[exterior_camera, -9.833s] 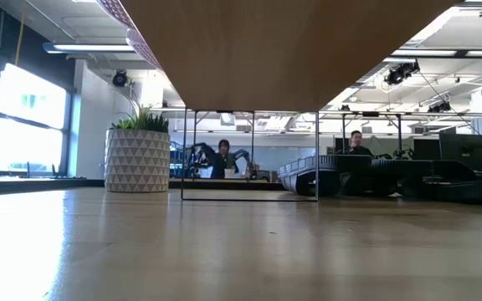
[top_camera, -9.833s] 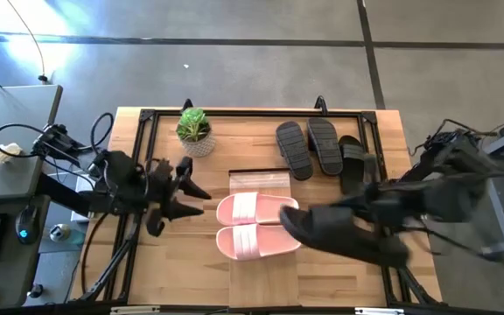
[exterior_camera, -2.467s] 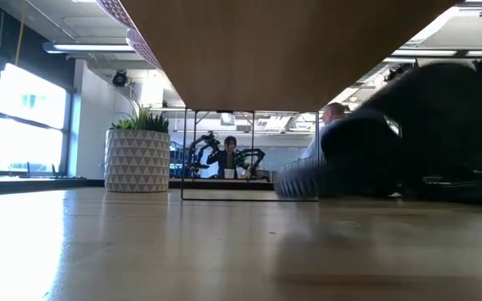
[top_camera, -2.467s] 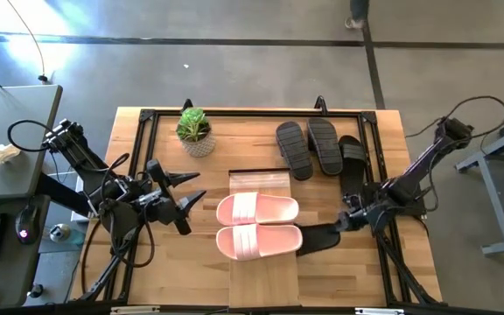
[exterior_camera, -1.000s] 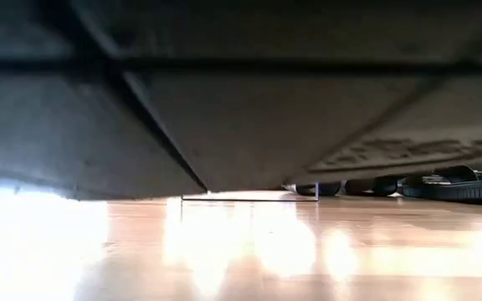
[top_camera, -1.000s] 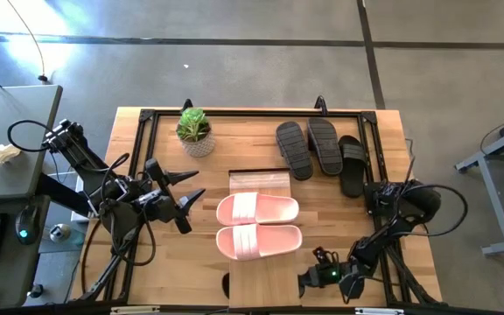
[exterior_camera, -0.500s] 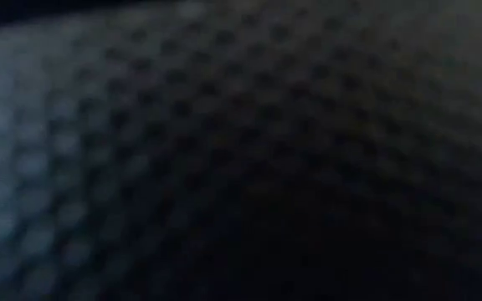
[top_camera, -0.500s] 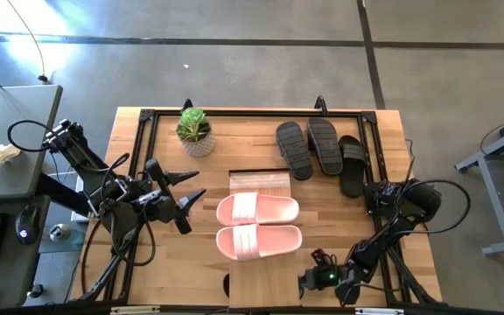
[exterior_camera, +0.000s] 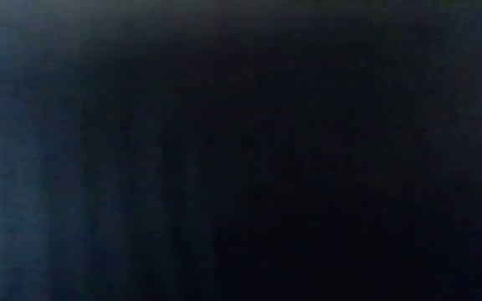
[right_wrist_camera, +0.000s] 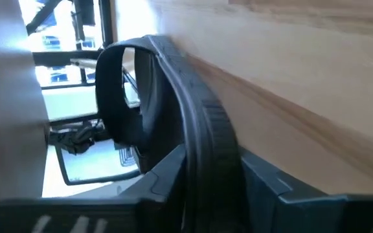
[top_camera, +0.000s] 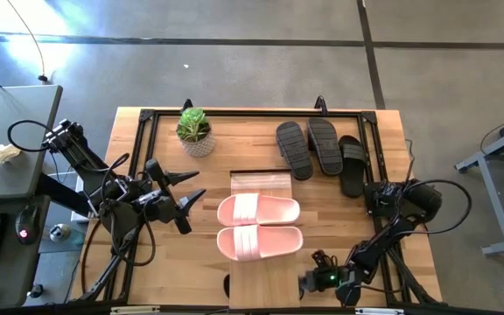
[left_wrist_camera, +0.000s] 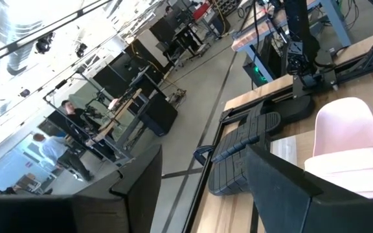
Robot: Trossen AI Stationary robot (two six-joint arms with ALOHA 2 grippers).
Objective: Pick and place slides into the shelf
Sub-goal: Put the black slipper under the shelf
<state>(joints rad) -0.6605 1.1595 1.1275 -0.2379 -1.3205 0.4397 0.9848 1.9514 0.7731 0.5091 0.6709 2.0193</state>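
Wooden table [top_camera: 173, 254] beneath me; at its near edge my right jaws [right_wrist_camera: 193, 184] straddle a black slide [right_wrist_camera: 173, 110]; my left jaws [top_camera: 182, 197] gape empty.

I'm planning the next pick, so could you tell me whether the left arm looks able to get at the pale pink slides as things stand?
Probably yes. The left gripper hangs open just beside the pink slides on the shelf, with nothing between them. The right gripper is busy at the near table edge.
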